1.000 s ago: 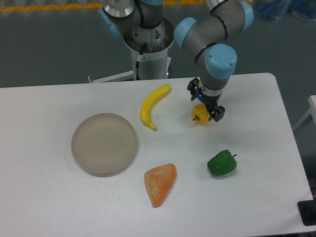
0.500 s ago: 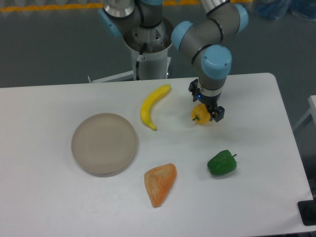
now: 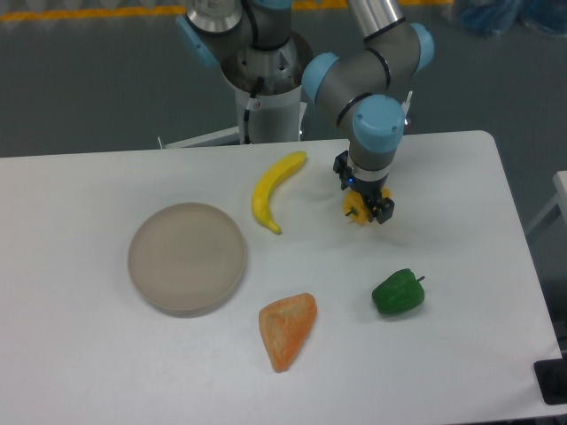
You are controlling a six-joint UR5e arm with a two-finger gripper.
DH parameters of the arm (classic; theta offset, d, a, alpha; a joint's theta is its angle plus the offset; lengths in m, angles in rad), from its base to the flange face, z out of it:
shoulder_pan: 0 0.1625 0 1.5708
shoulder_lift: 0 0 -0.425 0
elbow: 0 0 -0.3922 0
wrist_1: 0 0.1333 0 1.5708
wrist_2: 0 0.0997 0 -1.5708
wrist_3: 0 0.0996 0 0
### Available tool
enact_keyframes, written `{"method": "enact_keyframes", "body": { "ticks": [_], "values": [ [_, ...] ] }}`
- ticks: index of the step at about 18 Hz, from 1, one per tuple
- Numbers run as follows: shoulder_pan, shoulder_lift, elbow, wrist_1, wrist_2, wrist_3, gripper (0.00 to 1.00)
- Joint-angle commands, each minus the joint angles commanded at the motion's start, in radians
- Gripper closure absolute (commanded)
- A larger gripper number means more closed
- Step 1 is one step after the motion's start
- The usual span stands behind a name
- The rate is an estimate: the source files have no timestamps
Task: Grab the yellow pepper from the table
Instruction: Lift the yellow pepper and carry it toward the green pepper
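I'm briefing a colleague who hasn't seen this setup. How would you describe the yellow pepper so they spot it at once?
Start at the white table and find the arm's gripper toward its back right. The yellow pepper sits between the gripper's fingers, right of the banana and above the green pepper. It is small, rounded and yellow-orange, unlike the long banana.

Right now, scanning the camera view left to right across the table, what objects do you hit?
Plate → banana → orange wedge → yellow pepper, inside the gripper → green pepper.
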Motion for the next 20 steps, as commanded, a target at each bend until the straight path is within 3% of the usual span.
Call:
{"method": "enact_keyframes", "body": {
  "ticks": [1, 2, 8, 10, 13, 17, 20],
  "values": [
    [0.003, 0.0, 0.026, -0.011, 0.0, 0.002, 0.68],
    [0.003, 0.002, 0.047, -0.023, 0.002, 0.002, 0.71],
    [0.006, -0.024, 0.201, -0.202, -0.008, -0.008, 0.71],
    [0.006, -0.049, 0.279, -0.256, -0.011, -0.014, 0.71],
    [0.005, -0.119, 0.452, -0.348, -0.038, -0.026, 0.71],
    [-0.006, -0.214, 0.604, -0.37, -0.086, -0.118, 0.79],
    [-0.028, -0.262, 0.666, -0.364, -0.095, -0.181, 0.8]
  ]
}}
